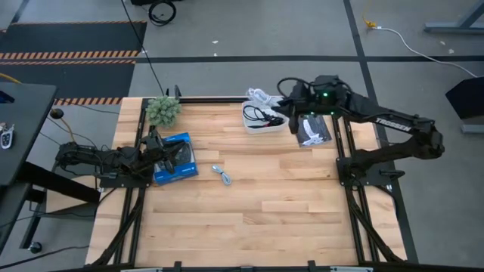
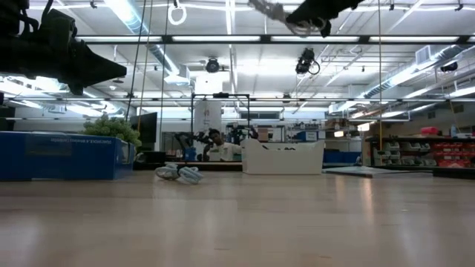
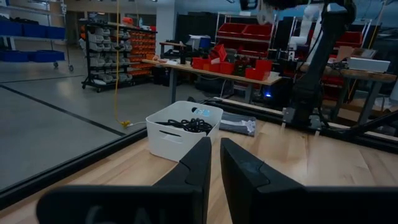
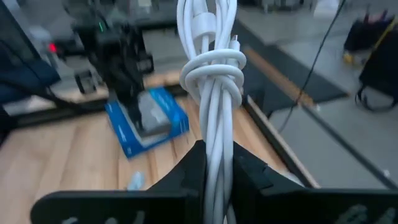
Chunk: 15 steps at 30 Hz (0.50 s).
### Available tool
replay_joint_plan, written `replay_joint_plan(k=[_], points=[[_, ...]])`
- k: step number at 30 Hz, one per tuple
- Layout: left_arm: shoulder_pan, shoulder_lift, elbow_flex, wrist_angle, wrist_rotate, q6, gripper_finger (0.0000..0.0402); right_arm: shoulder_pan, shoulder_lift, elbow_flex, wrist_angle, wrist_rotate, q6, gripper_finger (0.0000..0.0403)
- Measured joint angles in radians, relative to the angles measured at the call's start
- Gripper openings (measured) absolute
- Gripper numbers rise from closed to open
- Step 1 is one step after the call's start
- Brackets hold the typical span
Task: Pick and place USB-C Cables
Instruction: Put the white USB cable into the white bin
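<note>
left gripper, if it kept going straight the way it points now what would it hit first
Probably the white tray. In its wrist view the left gripper, fingers nearly closed and empty, points across bare table toward the tray's near wall, with a black cable inside. The tray sits slightly off the line, so a miss is possible.

Industrial workshop, shelving racks (image 3: 109, 46) with red bins (image 3: 233, 65), concrete floor, hazard-striped tape (image 1: 72, 54), ceiling strip lights (image 2: 133, 15)
</note>
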<state>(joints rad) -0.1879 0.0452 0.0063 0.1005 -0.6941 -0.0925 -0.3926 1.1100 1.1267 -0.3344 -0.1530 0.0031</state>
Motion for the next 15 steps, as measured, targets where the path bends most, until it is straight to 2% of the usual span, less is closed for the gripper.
replay_joint_plan(k=[8, 15], points=[[0.000, 0.000, 0.000, 0.000, 0.000, 0.000, 0.0043, 0.001, -0.055, 0.001, 0.148, -0.003, 0.006, 0.0051], [0.000, 0.000, 0.000, 0.000, 0.000, 0.000, 0.0043, 0.001, -0.066, 0.001, 0.122, -0.005, 0.006, 0.0051]])
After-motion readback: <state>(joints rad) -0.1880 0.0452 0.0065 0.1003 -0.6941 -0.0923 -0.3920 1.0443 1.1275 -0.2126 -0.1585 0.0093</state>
